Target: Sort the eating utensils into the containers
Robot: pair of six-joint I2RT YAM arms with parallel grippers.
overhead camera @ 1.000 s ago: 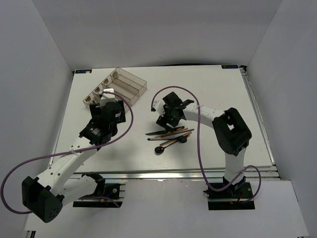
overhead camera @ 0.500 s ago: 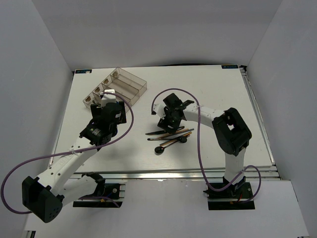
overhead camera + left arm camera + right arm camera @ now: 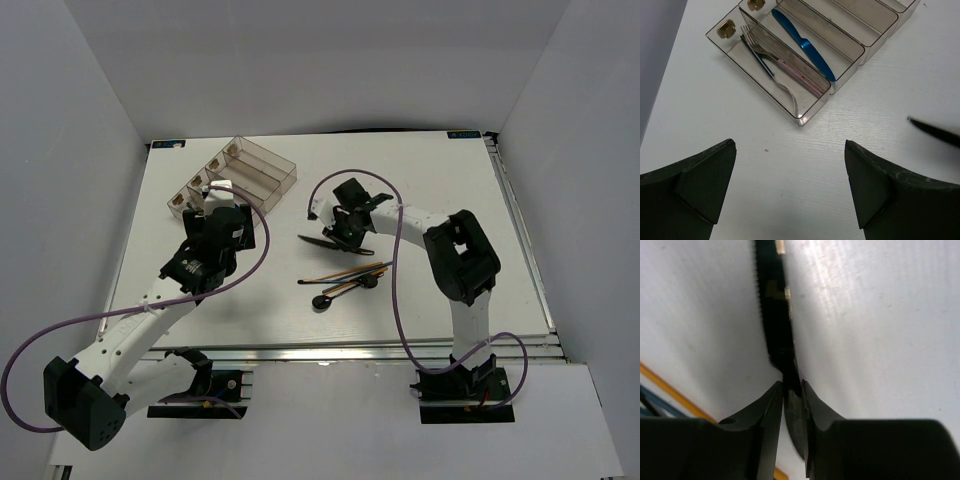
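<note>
Sorting of cutlery, one moment, noted from beside the rig.

Item: right claw point(image 3: 790, 388). Its fingers are drawn together around the middle of a black serrated knife point(image 3: 772, 300). The blade runs straight out ahead of the claw above the white tabletop point(image 3: 450, 190). Whether it is clear of the surface I cannot tell.

Item: left claw point(image 3: 789, 147). Its fingers are wide apart and hold nothing, and it hangs over the tabletop just short of the tray.

Item: clear tray point(image 3: 755, 81), ahead of the left claw and off to the right claw's left.
- End compartment, ahead-left of the left claw: forks point(image 3: 775, 62), with blue and pink handles among them.
- Next compartment: blue knife point(image 3: 805, 47).

Item: unsorted chopsticks and spoons point(image 3: 345, 275), a loose heap behind the right claw, nearer the arm bases. One black spoon point(image 3: 322, 303) lies a little apart.

Risks, as I judge them:
- The grip sits near the middle of a long, thin piece, so the knife may pivot or slip in transit and reach the tray askew, striking a divider.
- Both arms stand near each other by the tray, and crossing there could bring a knock.

Views:
- Only the right wrist shows the serrations and the pinch itself.
- Only the left wrist shows the tray's contents, plus the knife's tip at its right edge.
- Only the overhead shows the heap and both arms.
</note>
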